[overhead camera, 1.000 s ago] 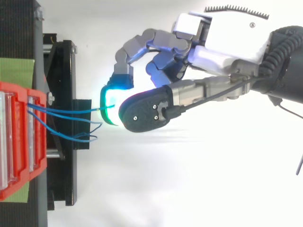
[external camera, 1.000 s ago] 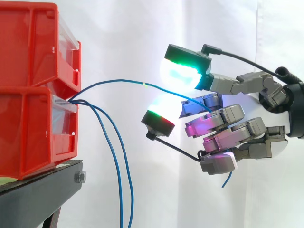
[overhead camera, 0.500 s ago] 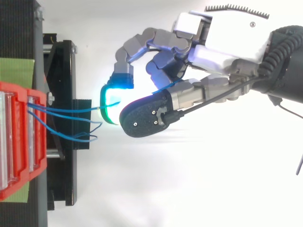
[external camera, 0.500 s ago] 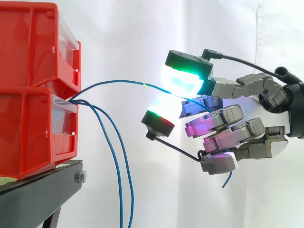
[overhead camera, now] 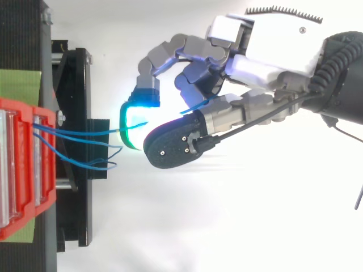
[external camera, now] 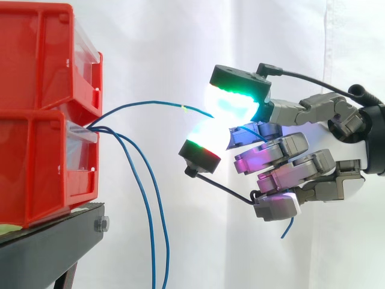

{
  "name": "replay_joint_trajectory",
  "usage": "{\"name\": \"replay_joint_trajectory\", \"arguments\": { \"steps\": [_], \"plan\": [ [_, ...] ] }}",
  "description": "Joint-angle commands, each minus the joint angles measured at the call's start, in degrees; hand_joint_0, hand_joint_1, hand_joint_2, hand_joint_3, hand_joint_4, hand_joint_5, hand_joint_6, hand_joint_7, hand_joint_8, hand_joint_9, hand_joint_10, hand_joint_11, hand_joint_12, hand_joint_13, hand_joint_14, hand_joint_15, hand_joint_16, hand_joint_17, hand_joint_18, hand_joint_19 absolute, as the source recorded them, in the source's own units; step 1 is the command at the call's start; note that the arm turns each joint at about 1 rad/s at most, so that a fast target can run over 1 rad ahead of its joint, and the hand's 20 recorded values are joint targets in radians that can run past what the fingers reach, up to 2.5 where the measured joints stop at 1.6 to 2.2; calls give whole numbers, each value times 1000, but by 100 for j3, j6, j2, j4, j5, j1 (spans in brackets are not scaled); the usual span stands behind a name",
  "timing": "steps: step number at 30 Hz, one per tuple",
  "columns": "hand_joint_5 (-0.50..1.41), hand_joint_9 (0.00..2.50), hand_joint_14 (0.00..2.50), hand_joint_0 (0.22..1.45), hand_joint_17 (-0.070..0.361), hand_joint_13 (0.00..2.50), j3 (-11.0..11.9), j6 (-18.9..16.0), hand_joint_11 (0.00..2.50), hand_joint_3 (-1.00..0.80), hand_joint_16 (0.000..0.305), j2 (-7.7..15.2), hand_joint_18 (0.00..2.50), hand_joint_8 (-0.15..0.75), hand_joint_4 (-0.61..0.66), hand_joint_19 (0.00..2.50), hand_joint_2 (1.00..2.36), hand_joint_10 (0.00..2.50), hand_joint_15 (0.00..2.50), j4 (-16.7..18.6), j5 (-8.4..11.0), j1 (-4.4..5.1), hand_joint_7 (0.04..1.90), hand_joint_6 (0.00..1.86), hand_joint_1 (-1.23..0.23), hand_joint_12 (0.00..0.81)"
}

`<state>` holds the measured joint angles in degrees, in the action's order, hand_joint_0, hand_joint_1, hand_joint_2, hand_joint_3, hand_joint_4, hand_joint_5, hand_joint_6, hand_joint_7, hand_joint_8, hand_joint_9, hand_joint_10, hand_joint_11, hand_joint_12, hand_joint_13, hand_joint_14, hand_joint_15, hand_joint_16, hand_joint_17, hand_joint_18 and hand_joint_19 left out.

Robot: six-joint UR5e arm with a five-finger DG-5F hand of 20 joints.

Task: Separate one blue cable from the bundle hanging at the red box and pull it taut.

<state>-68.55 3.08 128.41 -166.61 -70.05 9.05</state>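
1. Nearest, at 3 o'clock in the side view: hand, reaching toward 9 o'clock and well apart from the red bins. In the top view also entering from 3 o'clock.
2. At 12 o'clock of the hand, thumb pad, glowing green and white. Just below it toward 7 o'clock, finger pad, white with a green and red rim. Narrow pinch, the two pads closed on the blue cable between them. Other fingers curled in toward the palm, tinted magenta, with the same cable running in among them.
3. Blue cable: out of the seam between the upper and lower bin at 9 o'clock, up in a shallow bow toward 3 o'clock, through the pinch and on into the curled fingers. Bowed rather than straight. Loose end dangling below the hand at 6 o'clock.
4. Two more cables from the same seam, dropping side by side toward 6 o'clock and out past the bottom edge, clear of the hand.
5. Red bins, stacked two high at 9 o'clock, clear fronts facing 3 o'clock, resting on a black stand at 7 o'clock.
6. Farthest back, a white curtain.
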Motion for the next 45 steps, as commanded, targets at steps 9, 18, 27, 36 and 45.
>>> {"name": "replay_joint_trajectory", "arguments": {
  "steps": [9, 18, 27, 36, 45],
  "plan": [
    [-242, 908, 1849, 529, 115, 1314, -9, 0, 1258, -500, 51, 0, 1094, 284, 84, 1156, 1000, 2500, 1042, -3, 0, 9, 894, 944, -560, 324],
    [-240, 920, 1799, 625, 104, 1310, 0, 0, 1289, -500, 46, 0, 1064, 266, 54, 1168, 1000, 2500, 1064, -3, 0, 9, 938, 933, -528, 296],
    [-236, 925, 1772, 652, 105, 1316, 0, 0, 1315, -302, 47, 0, 1061, 274, 8, 1167, 1019, 2500, 1103, -3, 0, 9, 971, 947, -624, 306],
    [-235, 912, 1739, 676, 104, 1309, 0, 0, 1335, -271, 46, 0, 1051, 270, -61, 1155, 1020, 2500, 1110, 5, 0, 9, 1016, 951, -667, 301],
    [-221, 916, 1735, 682, 101, 1304, 0, -18, 1341, -191, 45, 0, 1037, 249, -206, 1141, 1027, 2500, 1129, 14, -9, 17, 1092, 951, -675, 298]
  ]
}}
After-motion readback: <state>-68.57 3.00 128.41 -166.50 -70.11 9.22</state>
